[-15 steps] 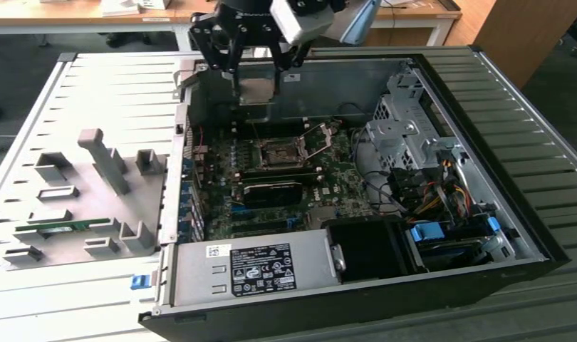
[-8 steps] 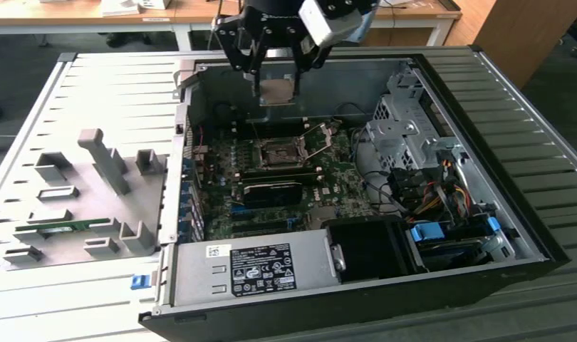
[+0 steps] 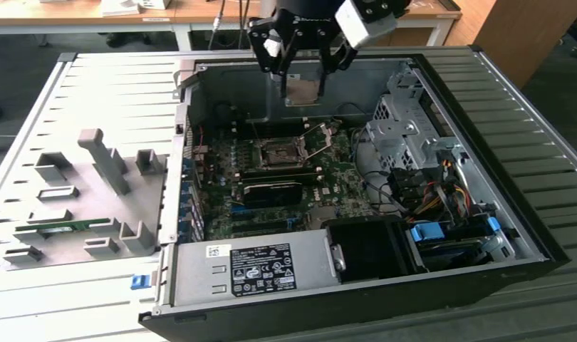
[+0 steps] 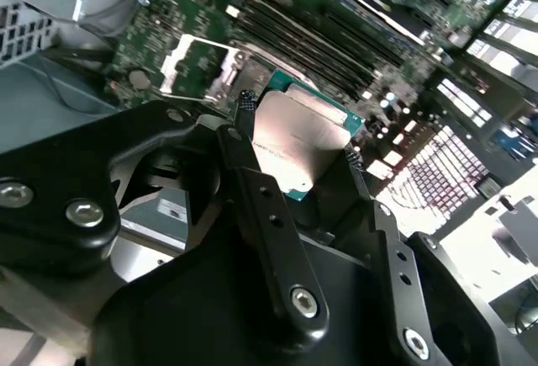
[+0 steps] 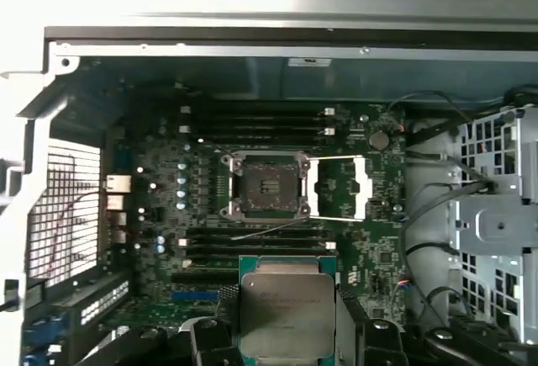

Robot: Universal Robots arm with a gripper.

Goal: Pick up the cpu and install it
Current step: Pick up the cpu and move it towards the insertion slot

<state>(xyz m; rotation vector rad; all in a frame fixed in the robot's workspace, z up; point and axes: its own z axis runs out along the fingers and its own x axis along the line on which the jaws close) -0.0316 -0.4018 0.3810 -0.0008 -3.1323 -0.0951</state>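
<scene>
In the exterior view the black metal gripper [image 3: 304, 74] hangs over the far end of the open black computer case [image 3: 516, 235]. Its fingers are clenched on the edges of the cpu [image 3: 303, 91] — a small flat square chip with a shiny silver-grey metal top and a thin green rim. The chip is in the air, clear of the board. On that view's clock face it sits at roughly 12 o'clock from the black-framed square motherboard socket [image 3: 277, 152].

The second wrist view shows the cpu [image 4: 298, 143] pinched between two slim black fingertips [image 4: 245, 105], with the green motherboard [image 4: 395, 38] beyond it. In the first wrist view the cpu [image 5: 286, 311] lies flat-side up, and the socket [image 5: 265, 185] is bare, its silver metal load plate [image 5: 336, 188] swung open just beside it.

In the exterior view a grey boxy power supply [image 3: 260, 274] is at 6 o'clock from the socket. At 8 o'clock, outside the case, a long thin green memory stick [image 3: 65, 228] rests in a grey moulded fixture tray [image 3: 108, 164].
</scene>
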